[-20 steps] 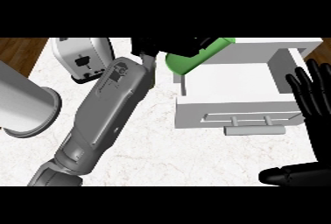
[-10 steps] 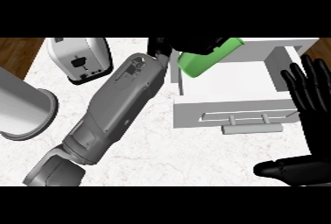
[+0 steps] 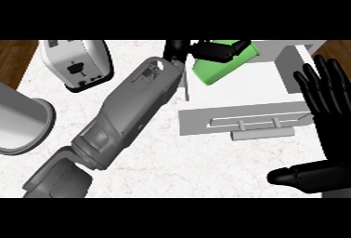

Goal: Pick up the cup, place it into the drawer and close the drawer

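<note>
The green cup (image 3: pixel 221 67) lies tilted over the back left corner of the open white drawer (image 3: pixel 233 121), with my left hand (image 3: pixel 205 49) shut on it, fingers curled over its top. The left forearm stretches diagonally from the lower left up to the drawer. The drawer's front panel carries a grey handle (image 3: pixel 263 134) and faces me. My right hand (image 3: pixel 326 111) stands open at the right edge beside the drawer, fingers straight and pointing away, thumb low near the bottom.
A silver toaster (image 3: pixel 77 62) sits at the back left of the white marble counter (image 3: pixel 205 167). A large grey round pot (image 3: pixel 21 121) shows at the left edge. Wooden floor shows at both upper corners.
My left hand has carried the green cup further right and over the drawer. The view has shifted a little, and the right hand holds its place beside the drawer.
</note>
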Available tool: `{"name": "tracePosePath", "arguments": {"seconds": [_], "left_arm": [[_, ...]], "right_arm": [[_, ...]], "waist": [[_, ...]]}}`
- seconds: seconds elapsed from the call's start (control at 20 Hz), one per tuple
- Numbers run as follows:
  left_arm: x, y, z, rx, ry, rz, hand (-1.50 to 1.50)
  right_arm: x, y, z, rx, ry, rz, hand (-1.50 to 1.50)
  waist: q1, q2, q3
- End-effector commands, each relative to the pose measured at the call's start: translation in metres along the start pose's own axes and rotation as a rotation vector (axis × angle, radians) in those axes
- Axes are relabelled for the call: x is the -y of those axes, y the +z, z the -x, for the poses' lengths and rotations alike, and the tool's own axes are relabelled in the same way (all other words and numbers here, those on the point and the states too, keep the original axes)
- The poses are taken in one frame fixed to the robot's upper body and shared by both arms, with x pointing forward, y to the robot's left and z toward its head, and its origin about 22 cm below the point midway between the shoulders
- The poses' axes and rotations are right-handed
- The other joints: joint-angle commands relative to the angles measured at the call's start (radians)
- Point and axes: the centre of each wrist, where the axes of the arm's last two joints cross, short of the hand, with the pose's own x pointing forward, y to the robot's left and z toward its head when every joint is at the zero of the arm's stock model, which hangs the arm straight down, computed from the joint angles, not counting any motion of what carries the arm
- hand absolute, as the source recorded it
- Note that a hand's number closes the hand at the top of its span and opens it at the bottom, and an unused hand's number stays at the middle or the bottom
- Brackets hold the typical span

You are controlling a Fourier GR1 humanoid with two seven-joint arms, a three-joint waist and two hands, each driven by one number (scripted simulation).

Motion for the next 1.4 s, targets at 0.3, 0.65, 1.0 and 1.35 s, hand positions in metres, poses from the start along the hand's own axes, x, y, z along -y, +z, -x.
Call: {"name": "tracePosePath", "arguments": {"seconds": [0.3, 0.65, 1.0, 1.35], "left_arm": [[0.005, 0.007, 0.015, -0.054, -0.163, 0.046, -1.50], [0.014, 0.005, 0.004, -0.037, -0.100, 0.006, -1.50], [0.014, 0.017, 0.012, 0.061, 0.095, 0.018, -1.50], [0.016, 0.006, -0.018, 0.055, 0.231, 0.014, -1.50]], "right_arm": [[-0.003, -0.013, -0.004, 0.005, -0.039, -0.020, -1.50], [-0.010, -0.008, -0.008, 0.031, -0.055, -0.046, -1.50], [-0.002, -0.006, -0.004, 0.017, -0.126, -0.062, -1.50], [0.015, 0.011, -0.020, 0.020, -0.068, -0.086, 1.50]], "waist": [[-0.026, 0.007, 0.000], [-0.051, 0.013, 0.000], [0.000, 0.000, -0.001], [0.068, -0.020, -0.001]]}}
